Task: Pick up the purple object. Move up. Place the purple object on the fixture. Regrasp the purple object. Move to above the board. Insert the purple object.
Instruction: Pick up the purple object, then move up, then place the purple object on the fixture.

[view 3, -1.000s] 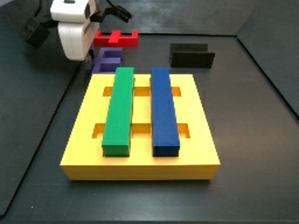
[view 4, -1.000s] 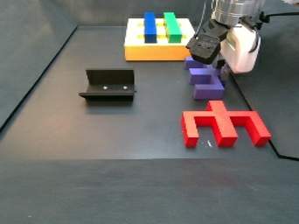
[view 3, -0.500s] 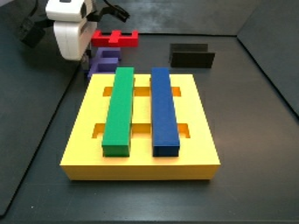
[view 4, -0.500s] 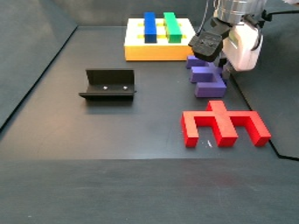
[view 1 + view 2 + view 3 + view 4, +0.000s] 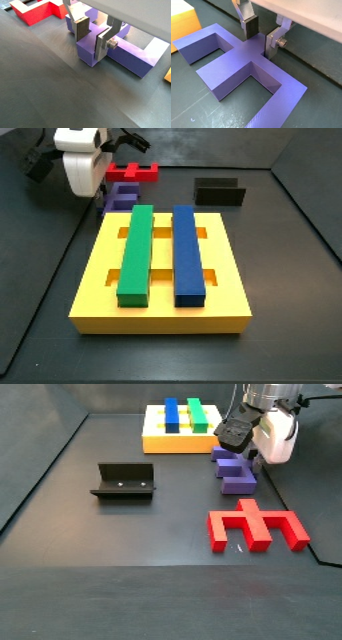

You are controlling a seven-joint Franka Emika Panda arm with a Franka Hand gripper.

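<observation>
Gripper (image 5: 262, 34) fingers straddling purple object (image 5: 238, 62)

1. Gripper (image 5: 107, 194): low at the far left behind the board, at the purple object; its white body hides the fingers, so the jaw state cannot be told.
2. Purple object (image 5: 124, 198): on the floor just behind the board's far left corner, partly hidden by the gripper.
3. Board (image 5: 160, 306): yellow slab, carrying a green bar (image 5: 136, 252) and a blue bar (image 5: 187, 253) side by side.
4. Red piece (image 5: 134, 171): behind the purple object.
5. Fixture (image 5: 219, 192): black, beyond the board's far right corner.
</observation>
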